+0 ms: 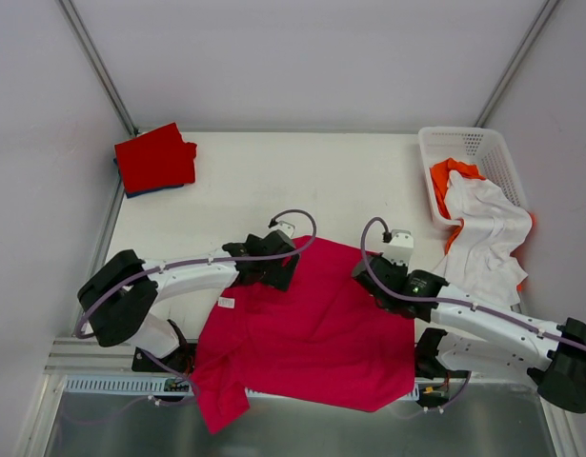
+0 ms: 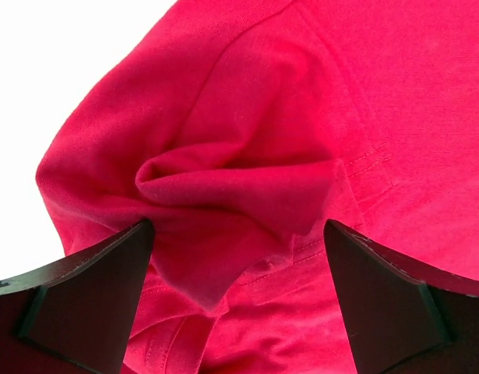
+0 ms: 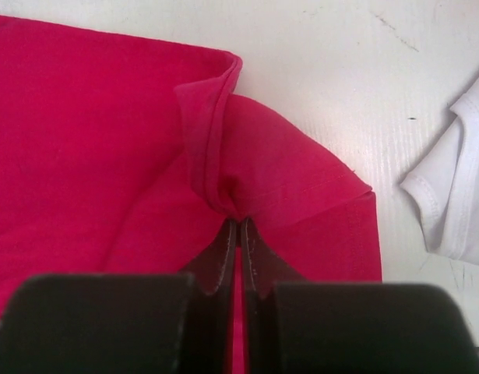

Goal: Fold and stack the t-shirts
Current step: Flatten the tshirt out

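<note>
Though scuffed, white table [image 1: 273,181]; grey walls [image 1: 302,57].

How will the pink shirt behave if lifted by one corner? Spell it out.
Likely floppy: the pink shirt bunches into soft folds between the open left claw. Probably light: the right claw pinches just a thin fold at its edge. Lifted there, the rest would probably drape and drag across the table rather than rise flat.
</note>
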Available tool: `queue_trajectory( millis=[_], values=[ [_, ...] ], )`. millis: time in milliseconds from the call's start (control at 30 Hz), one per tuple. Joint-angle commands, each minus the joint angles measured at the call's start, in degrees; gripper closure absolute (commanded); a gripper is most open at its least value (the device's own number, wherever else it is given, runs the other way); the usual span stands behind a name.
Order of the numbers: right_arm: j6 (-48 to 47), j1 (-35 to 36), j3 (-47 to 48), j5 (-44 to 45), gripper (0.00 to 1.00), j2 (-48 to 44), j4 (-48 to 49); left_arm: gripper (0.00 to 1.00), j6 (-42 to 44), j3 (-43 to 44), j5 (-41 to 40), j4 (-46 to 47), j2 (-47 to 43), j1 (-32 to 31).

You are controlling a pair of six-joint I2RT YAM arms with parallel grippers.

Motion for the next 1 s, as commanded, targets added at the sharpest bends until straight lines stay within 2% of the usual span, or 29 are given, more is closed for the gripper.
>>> queue_trajectory(
  millis=[0,300,733,967],
  values=[
    [1.12,0.12,-0.3,-0.43,1.0,1.26,2.08,0.1,0.55,1.96,-1.97,0.92,0.44,0.17],
    [0.33,0.21,0.4,-1.48,0.99,4.95,4.63,0.24,1.51,5.48,-4.52,1.27,0.79,-0.36],
    [-0.2,0.12,0.31,-0.52,1.0,6.18,5.07,0.29,2.22,10.05,-5.93,0.57,7.64,-2.99],
    [-0.03,0.03,0.22,-0.51,0.99,7.41,5.16,0.3,1.17,9.09,-7.25,-0.31,5.89,-3.79]
  ],
)
